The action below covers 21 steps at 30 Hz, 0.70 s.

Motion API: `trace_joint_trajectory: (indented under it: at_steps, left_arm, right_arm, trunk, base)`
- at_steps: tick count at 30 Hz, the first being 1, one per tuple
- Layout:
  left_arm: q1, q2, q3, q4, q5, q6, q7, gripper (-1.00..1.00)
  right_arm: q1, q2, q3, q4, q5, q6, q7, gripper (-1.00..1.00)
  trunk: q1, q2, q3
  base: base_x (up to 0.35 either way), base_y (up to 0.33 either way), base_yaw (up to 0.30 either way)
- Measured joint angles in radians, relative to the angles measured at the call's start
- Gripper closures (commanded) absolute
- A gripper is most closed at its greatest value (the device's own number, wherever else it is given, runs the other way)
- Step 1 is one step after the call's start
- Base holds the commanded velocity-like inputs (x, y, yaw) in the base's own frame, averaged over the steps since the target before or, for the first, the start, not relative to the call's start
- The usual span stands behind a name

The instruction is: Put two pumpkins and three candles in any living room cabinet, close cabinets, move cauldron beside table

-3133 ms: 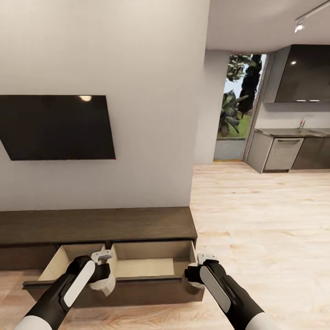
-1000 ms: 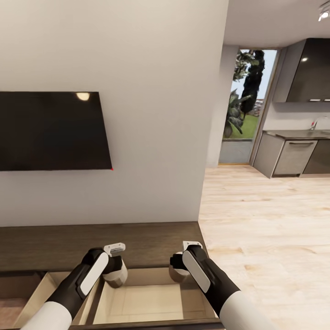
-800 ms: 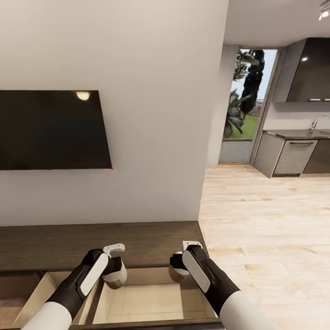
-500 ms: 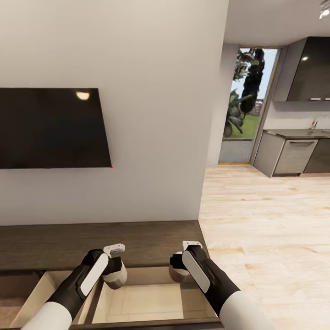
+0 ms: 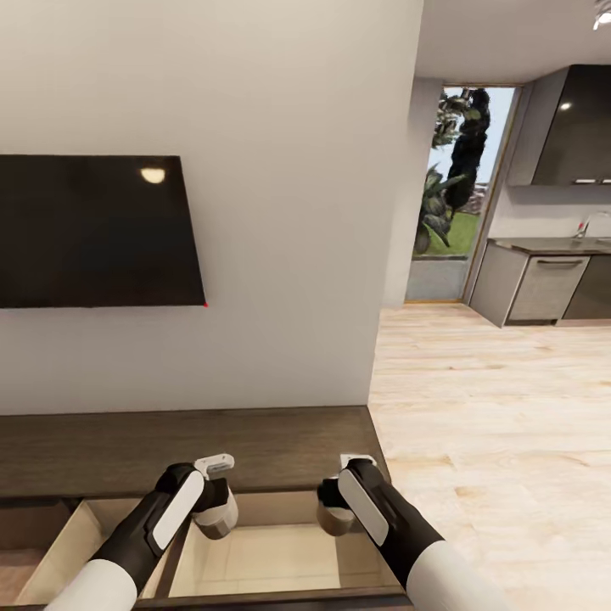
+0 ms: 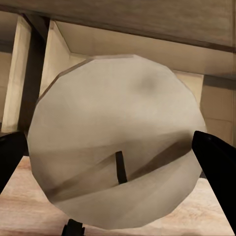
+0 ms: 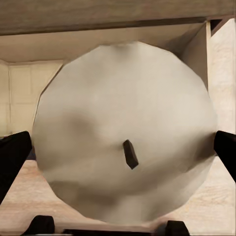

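The dark-brown cabinet (image 5: 127,450) runs along the wall below me, with two pale drawers pulled open. Over the right open drawer (image 5: 271,556) my left gripper (image 5: 217,512) is shut on a cream candle (image 5: 221,522). My right gripper (image 5: 336,512) is shut on a second candle (image 5: 333,522) above the same drawer. In the left wrist view the candle (image 6: 115,142) sits between the dark fingertips (image 6: 216,157), wick end facing the camera. The right wrist view shows the other candle (image 7: 125,132) held between its fingertips (image 7: 12,152). Pumpkins, cauldron and table are out of view.
A black TV (image 5: 93,229) hangs on the white wall above the cabinet. The wall ends at the right, where pale wood floor (image 5: 492,424) leads to a glass door (image 5: 450,195) and grey kitchen cabinets (image 5: 535,288). A second open drawer (image 5: 55,547) lies to the left.
Since three seconds ago the view has closed in on the cabinet. Over the last second both grippers, each still holding its candle, have sunk slightly over the open drawer.
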Motion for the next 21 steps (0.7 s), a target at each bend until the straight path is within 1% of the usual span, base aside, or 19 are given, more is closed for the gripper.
trace_joint_trajectory:
  at_steps: [4,9,14,15,17,18,21]
  left_arm:
    - [0.000,-0.005,0.000,0.002,-0.025,-0.002,0.000,1.00]
    - [0.000,-0.006,0.000,0.004,-0.031,-0.004,0.000,1.00]
    - [0.000,-0.007,-0.001,0.025,-0.046,-0.036,-0.003,1.00]
    - [0.000,-0.009,-0.003,0.031,-0.047,-0.043,-0.005,1.00]
    - [0.000,-0.025,-0.011,0.038,-0.043,-0.054,-0.007,1.00]
    - [0.000,-0.028,-0.014,0.039,-0.052,-0.054,-0.007,1.00]
    - [0.000,-0.032,-0.020,0.041,-0.054,-0.070,-0.007,1.00]
  right_arm:
    - [0.000,0.001,0.001,0.018,0.002,-0.001,-0.001,1.00]
    - [0.000,0.001,0.001,0.022,0.002,-0.004,-0.003,1.00]
    - [0.000,0.001,0.001,0.023,0.003,-0.011,-0.001,1.00]
    - [0.000,0.001,0.001,0.024,0.004,-0.013,-0.001,1.00]
    - [0.000,0.001,0.001,0.030,0.009,-0.016,0.002,1.00]
    - [0.000,0.001,0.001,0.032,0.009,-0.017,0.003,1.00]
    - [0.000,0.002,0.001,0.035,0.012,-0.032,0.004,1.00]
  trunk:
    - [0.015,-0.028,-0.012]
    - [0.035,-0.063,-0.028]
    - [0.054,-0.098,-0.044]
    - [0.058,-0.105,-0.047]
    - [0.065,-0.119,-0.053]
    - [0.069,-0.126,-0.056]
    - [0.081,-0.147,-0.066]
  base:
    - [0.000,0.000,0.000]
    - [0.000,0.000,0.000]
    - [0.000,0.000,0.000]
    - [0.000,0.000,0.000]
    - [0.000,0.000,0.000]
    - [0.000,0.000,0.000]
    - [0.000,0.000,0.000]
